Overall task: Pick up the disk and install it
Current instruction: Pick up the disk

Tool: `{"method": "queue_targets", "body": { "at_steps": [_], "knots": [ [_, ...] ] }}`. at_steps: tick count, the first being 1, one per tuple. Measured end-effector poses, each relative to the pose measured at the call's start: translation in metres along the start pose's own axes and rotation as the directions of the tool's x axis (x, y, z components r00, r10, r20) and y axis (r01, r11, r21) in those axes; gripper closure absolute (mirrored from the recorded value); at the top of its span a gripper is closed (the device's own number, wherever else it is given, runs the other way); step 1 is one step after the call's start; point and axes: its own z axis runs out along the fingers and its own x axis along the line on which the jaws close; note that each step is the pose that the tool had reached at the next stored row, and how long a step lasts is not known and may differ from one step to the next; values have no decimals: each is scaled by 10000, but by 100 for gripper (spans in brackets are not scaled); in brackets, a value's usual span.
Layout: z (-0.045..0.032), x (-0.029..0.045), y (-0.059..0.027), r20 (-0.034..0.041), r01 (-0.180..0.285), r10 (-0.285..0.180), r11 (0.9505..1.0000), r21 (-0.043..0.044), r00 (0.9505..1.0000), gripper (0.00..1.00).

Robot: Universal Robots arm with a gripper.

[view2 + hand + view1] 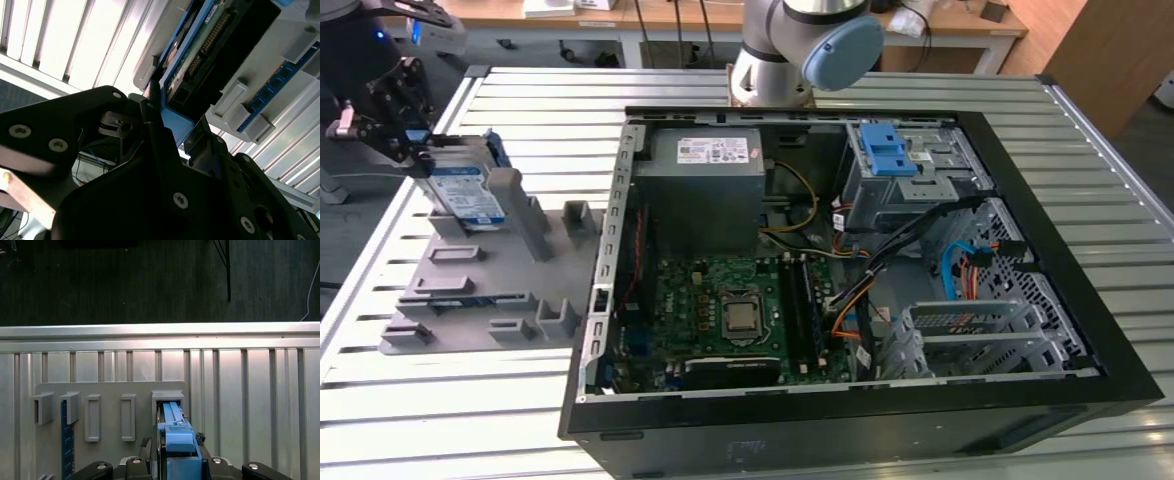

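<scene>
Black fingers [156, 135] pinch the flat rectangular disk [464, 195] by its blue plastic end.

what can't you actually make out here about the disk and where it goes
Lower end of the disk: in the exterior view the walls of the grey holder hide how deep it sits.
Disk label: the disk is edge-on in the first wrist view, behind its blue handle.
Opening of the drive cage: in the exterior view the blue latch bracket and black cables cover it.
</scene>
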Motion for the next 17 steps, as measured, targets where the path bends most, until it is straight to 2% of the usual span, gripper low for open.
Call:
{"method": "queue_targets", "body": {
  "at_steps": [6, 7, 12, 17],
  "knots": [
    [0, 0, 0, 0, -3, 3, 10000, 1, 10000, 57],
    [0, 0, 0, 1, -3, 3, 10000, 1, 10000, 64],
    [-8, 0, 0, 0, -3, 3, 10000, 0, 10000, 64],
    [-49, 0, 0, 0, -3, 3, 10000, 1, 10000, 64]
  ]
}}
